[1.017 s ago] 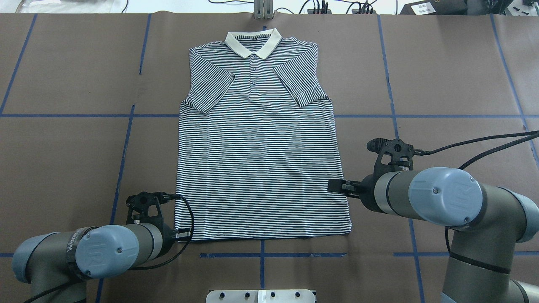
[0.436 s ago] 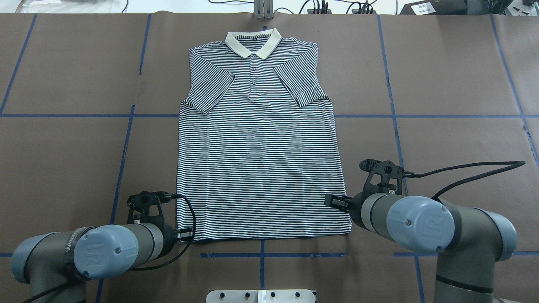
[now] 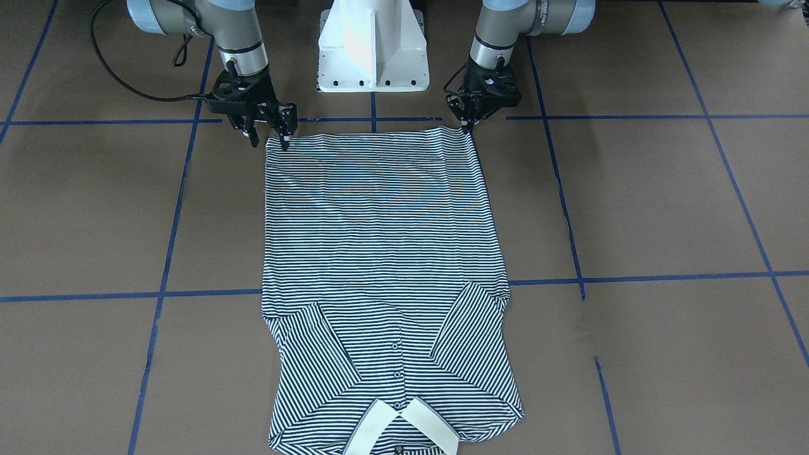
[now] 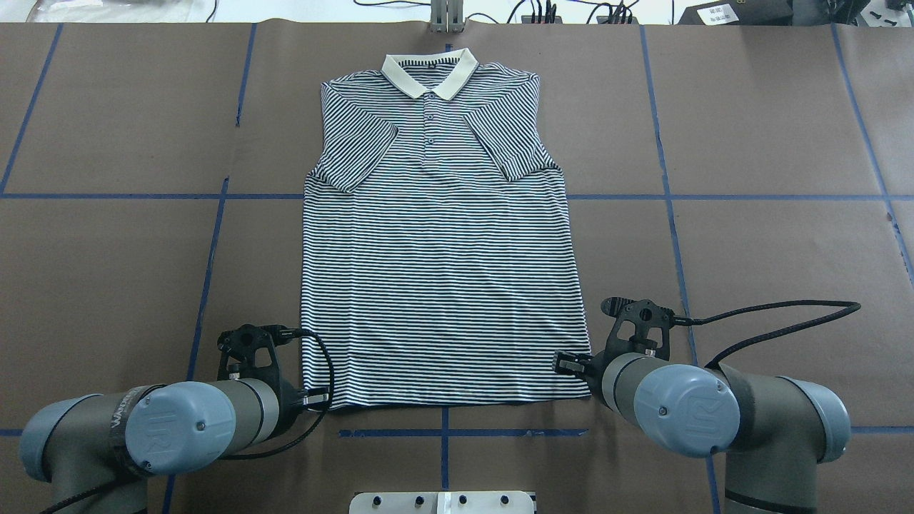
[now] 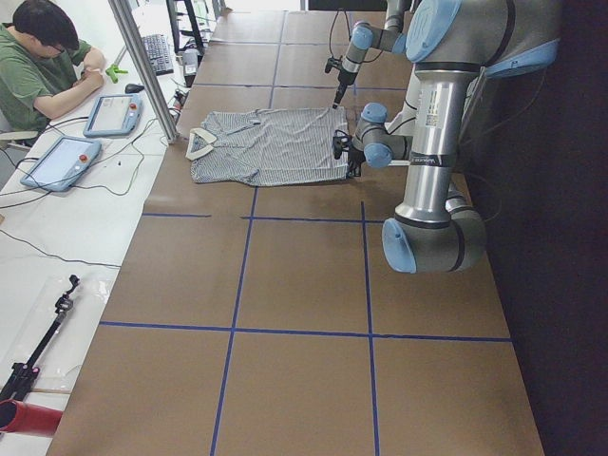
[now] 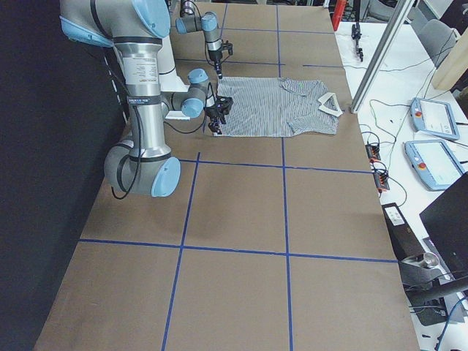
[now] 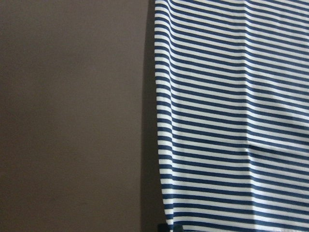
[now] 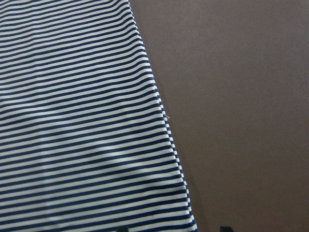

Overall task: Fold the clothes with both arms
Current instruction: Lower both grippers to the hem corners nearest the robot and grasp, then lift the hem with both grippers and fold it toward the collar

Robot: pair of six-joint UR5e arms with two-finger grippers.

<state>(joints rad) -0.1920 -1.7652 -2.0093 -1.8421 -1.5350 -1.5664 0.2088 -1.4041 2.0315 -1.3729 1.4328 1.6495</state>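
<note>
Nearest me, the left arm (image 4: 164, 425) and right arm (image 4: 685, 410) reached low over the tabletop (image 4: 771, 143), wrists angled down at the near hem of the polo shirt (image 4: 435, 271). The left claw (image 3: 468, 125) had its fingers pinched together on the hem's left corner. The right claw (image 3: 270, 134) sat at the right corner, fingers apart. Beyond them the shirt lay flat, front up, sleeves folded inward, the cream collar (image 4: 428, 75) farthest away
</note>
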